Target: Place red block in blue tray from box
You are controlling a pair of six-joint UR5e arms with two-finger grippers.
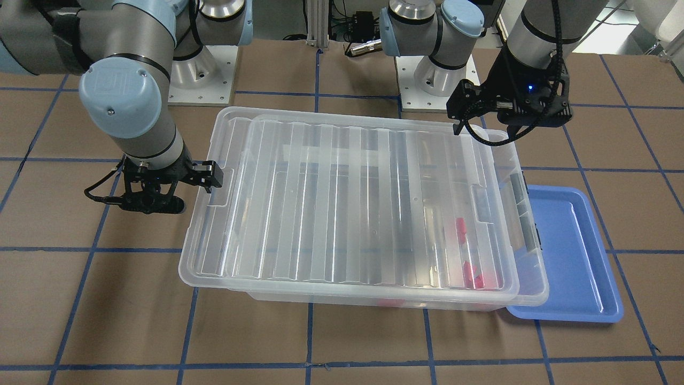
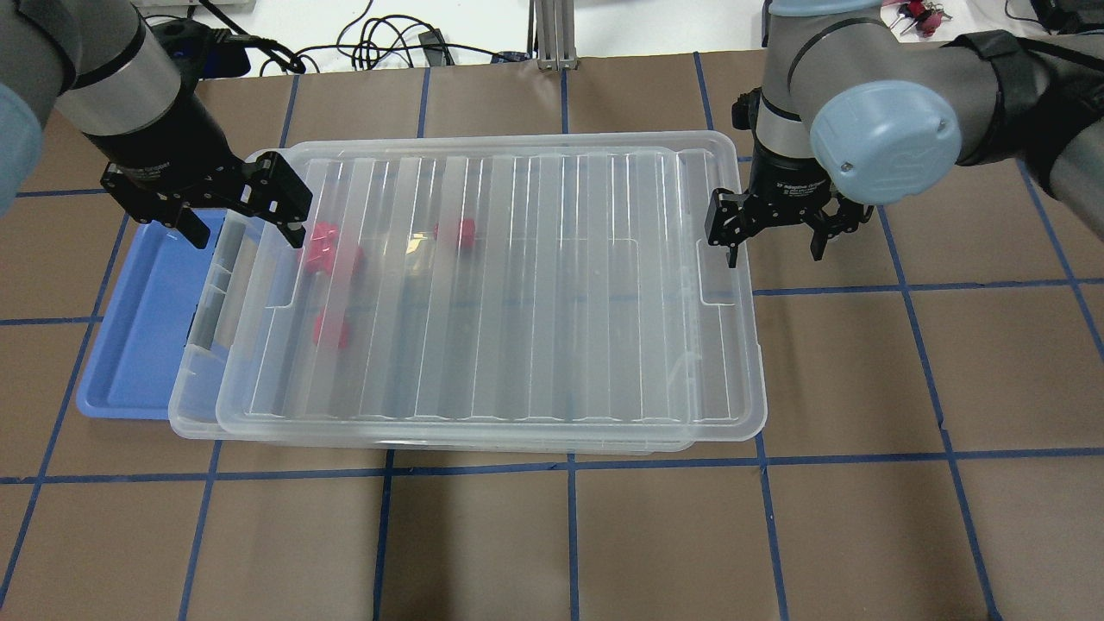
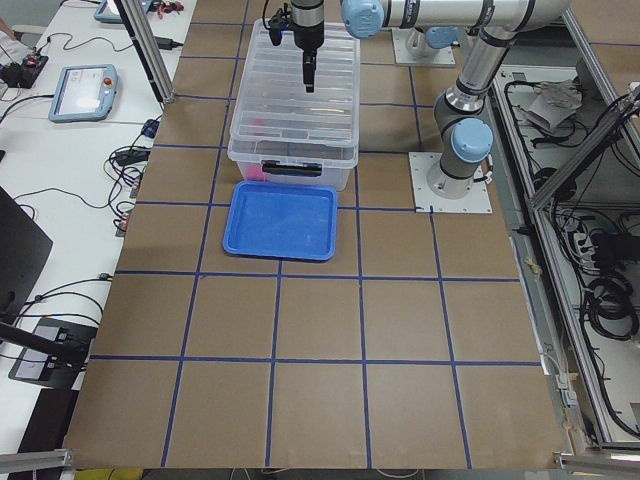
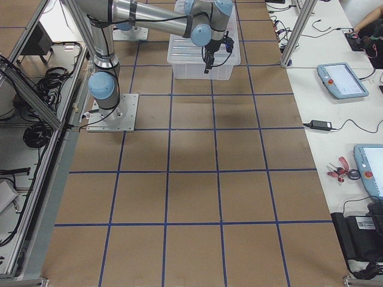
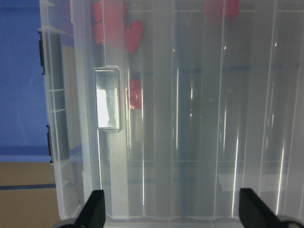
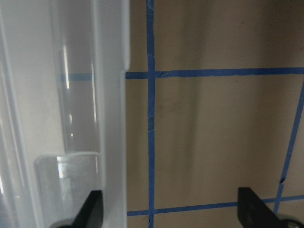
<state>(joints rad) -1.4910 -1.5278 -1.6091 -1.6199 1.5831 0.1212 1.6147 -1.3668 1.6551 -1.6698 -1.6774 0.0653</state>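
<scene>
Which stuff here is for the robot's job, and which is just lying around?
For the job: red blocks, clear box, lid, blue tray, left gripper, right gripper.
Just lying about: cables, teach pendant, power adapter.

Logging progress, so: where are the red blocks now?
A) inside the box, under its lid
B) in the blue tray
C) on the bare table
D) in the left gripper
A: the red blocks show through the clear lid of the box, and the blue tray holds none.
</scene>
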